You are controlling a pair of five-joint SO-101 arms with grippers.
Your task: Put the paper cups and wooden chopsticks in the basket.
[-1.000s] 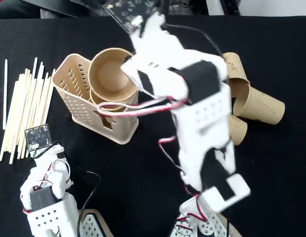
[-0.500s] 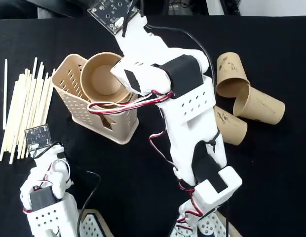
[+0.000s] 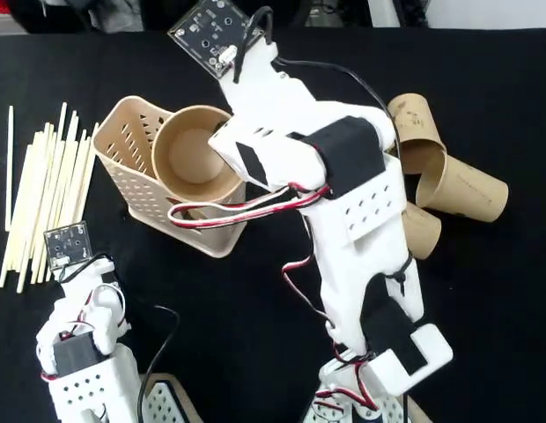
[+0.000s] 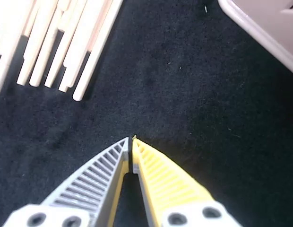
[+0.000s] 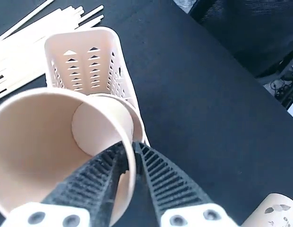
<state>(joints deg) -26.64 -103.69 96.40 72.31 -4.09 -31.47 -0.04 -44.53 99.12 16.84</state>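
My right gripper (image 5: 132,144) is shut on the rim of a brown paper cup (image 3: 189,159), one finger inside the cup (image 5: 38,132) and one outside. The cup hangs tilted over the mouth of the beige slotted basket (image 3: 136,172). Under it, another cup's rim (image 5: 130,111) shows inside the basket (image 5: 85,61). Wooden chopsticks (image 3: 44,194) lie in a loose bundle left of the basket. My left gripper (image 4: 131,139) is shut and holds nothing, low over the black cloth, near the chopstick ends (image 4: 56,42).
Three more paper cups lie on their sides to the right of the right arm: (image 3: 414,132), (image 3: 462,187), (image 3: 418,231). The left arm (image 3: 79,339) stands at the front left. A corner of the basket (image 4: 264,19) is beside the left gripper.
The right arm has shifted with the cup, which now sits a little nearer the front, over the basket's mouth. The left arm has not moved.
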